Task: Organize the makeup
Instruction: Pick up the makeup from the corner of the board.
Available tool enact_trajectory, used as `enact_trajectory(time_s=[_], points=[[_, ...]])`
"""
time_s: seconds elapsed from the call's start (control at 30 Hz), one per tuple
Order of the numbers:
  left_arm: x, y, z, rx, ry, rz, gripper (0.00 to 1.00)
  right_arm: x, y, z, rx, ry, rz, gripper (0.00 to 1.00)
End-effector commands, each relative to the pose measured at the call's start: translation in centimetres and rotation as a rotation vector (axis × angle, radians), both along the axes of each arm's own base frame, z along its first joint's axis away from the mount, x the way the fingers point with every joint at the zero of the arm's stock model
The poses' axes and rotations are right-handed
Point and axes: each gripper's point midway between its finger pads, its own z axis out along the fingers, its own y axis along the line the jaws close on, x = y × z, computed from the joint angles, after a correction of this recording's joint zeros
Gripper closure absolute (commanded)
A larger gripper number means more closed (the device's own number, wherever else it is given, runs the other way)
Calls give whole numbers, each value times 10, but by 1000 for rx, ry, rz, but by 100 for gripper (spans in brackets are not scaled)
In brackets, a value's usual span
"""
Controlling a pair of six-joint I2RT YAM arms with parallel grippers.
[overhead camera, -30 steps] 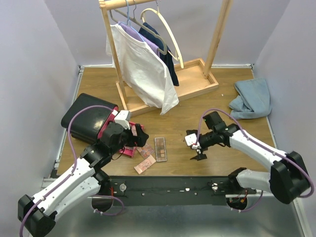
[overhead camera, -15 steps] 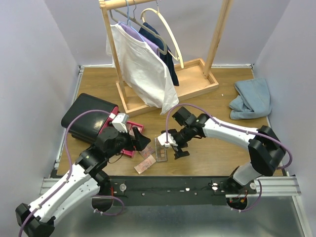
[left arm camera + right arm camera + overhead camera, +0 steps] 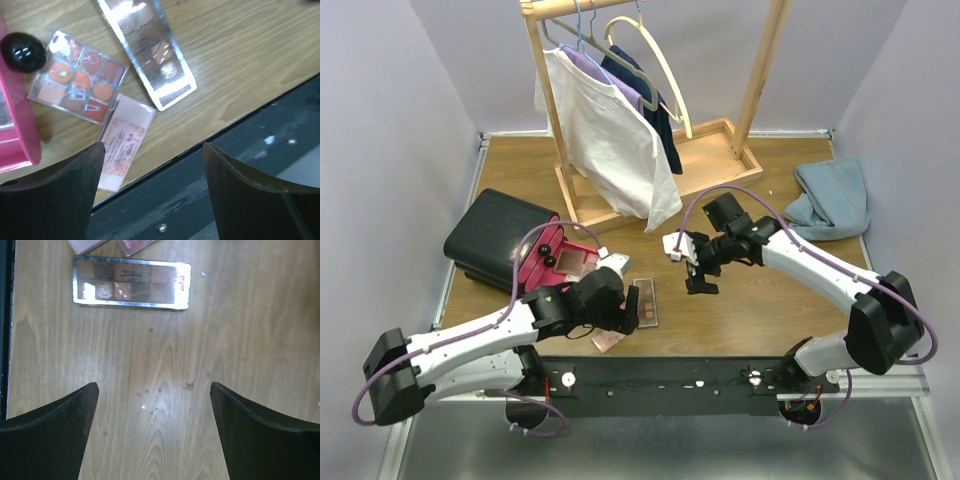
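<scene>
Wood desk (image 3: 770, 300), black case (image 3: 495, 235) at left with pink drawer (image 3: 570, 263) out. Left claw (image 3: 626, 312) has swung in from the drawer to hover over the makeup (image 3: 611, 341) at the front edge, jaws wide, empty. Right claw (image 3: 701, 280) backed off the long palette (image 3: 131, 282), fully open, empty. Long palette, orange palette (image 3: 77, 82), pink compact (image 3: 122, 145) unmoved.

From left to right drawer (image 3: 15, 130), square palette (image 3: 77, 75), long palette (image 3: 147, 50); small palette (image 3: 122, 142) before those 2

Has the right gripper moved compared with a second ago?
Yes. The right gripper has shifted left and away from the near edge, toward the rack base, closer to the long palette.
</scene>
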Motion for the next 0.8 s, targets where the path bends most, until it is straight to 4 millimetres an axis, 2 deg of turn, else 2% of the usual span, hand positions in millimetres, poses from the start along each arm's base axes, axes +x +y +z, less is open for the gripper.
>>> enact_trajectory(time_s=[0.0,0.13,0.27,0.43,0.77], points=[[6,22,-19,251,-24,39,15,-8,-8,4,41,41,-24,0],[9,17,-33,407,-9,-11,15,-7,-11,1,39,55,-21,0],[8,14,-45,471,7,-53,18,-9,-11,-1,42,65,-16,0],[5,10,-54,473,26,-94,21,-7,-13,-4,35,60,-24,0],[-8,0,-69,429,79,-176,21,-7,-13,-6,36,65,-27,0]])
